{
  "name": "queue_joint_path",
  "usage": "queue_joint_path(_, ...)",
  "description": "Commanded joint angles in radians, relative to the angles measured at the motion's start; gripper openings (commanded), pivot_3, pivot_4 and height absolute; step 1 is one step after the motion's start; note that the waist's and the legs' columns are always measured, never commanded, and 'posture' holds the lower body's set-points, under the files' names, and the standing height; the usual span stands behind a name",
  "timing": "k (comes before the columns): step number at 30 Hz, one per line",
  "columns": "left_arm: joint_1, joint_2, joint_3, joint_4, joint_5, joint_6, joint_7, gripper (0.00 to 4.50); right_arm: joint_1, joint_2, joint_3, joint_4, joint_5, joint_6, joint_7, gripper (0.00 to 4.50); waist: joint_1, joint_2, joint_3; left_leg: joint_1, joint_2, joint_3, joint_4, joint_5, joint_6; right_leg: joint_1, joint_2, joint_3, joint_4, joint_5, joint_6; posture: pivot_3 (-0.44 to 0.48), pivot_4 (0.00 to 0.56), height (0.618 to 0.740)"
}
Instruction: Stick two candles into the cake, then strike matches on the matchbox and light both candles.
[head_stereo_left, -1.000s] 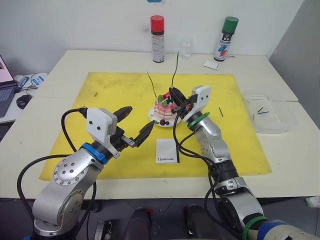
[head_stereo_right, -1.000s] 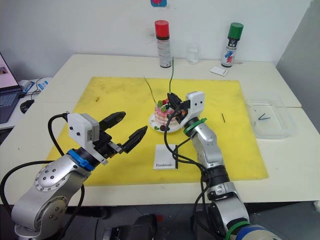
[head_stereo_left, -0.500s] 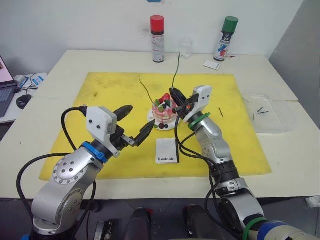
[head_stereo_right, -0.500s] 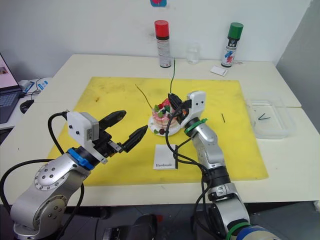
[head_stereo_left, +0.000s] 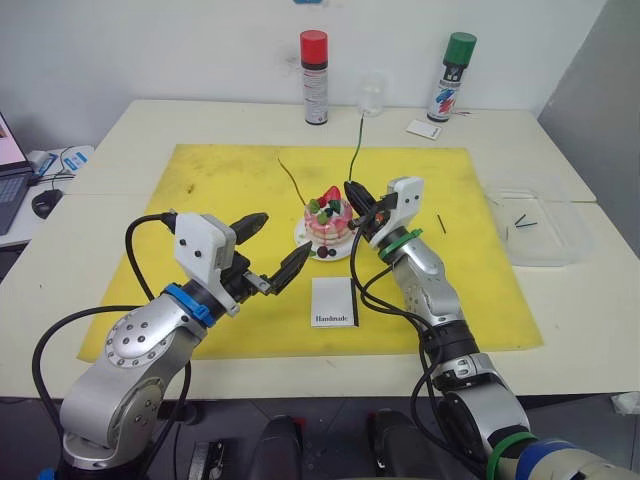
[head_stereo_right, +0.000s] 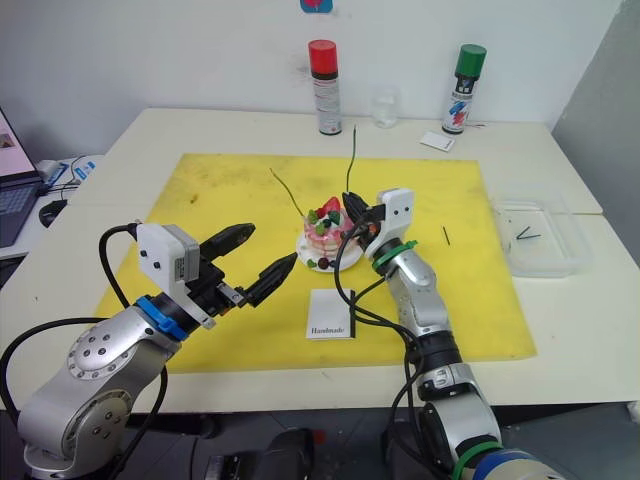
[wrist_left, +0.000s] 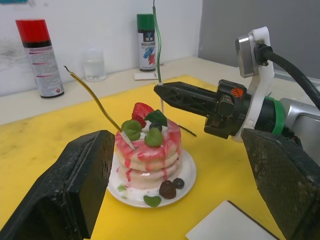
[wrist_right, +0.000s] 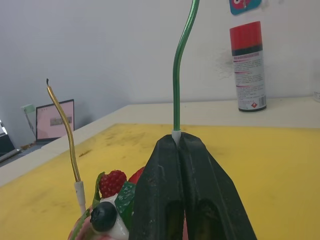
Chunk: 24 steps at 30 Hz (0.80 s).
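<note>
right end effector (head_stereo_right: 349, 203): clamped tight on the base of the second candle (wrist_right: 176, 75), and it's come down a little since a second ago, now just beside the cake top
cake (head_stereo_left: 329, 222): back upright on the yellow mat, first candle (wrist_left: 97, 103) already stuck in, leaning
left end effector (head_stereo_left: 276, 247): wide open, holding nothing, waiting near the cake
meaning: second candle not planted yet, probably lining up another go
matchbox (head_stereo_left: 334, 301): untouched, in front of the cake
</note>
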Motion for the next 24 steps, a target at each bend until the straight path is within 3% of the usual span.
queue_joint_path(1,-0.018,0.006,0.022,-0.026,-0.008,-0.006,0.008,4.50,-0.014,0.005,-0.001,-0.024,0.000,-0.016,0.000,0.03,0.000,0.000,0.000,0.000,0.000,0.000,0.000,0.000,0.000,0.000,0.000,0.000,0.000,0.000,0.000,0.000,0.150,0.740)
queue_joint_path(24,-0.028,0.008,0.011,-0.024,-0.017,-0.004,0.003,4.50,0.031,-0.001,0.012,-0.058,-0.022,-0.023,-0.005,0.03,0.000,0.000,0.000,0.000,0.000,0.000,-0.001,0.000,0.000,0.000,0.000,0.000,0.000,0.000,0.000,0.000,0.150,0.740)
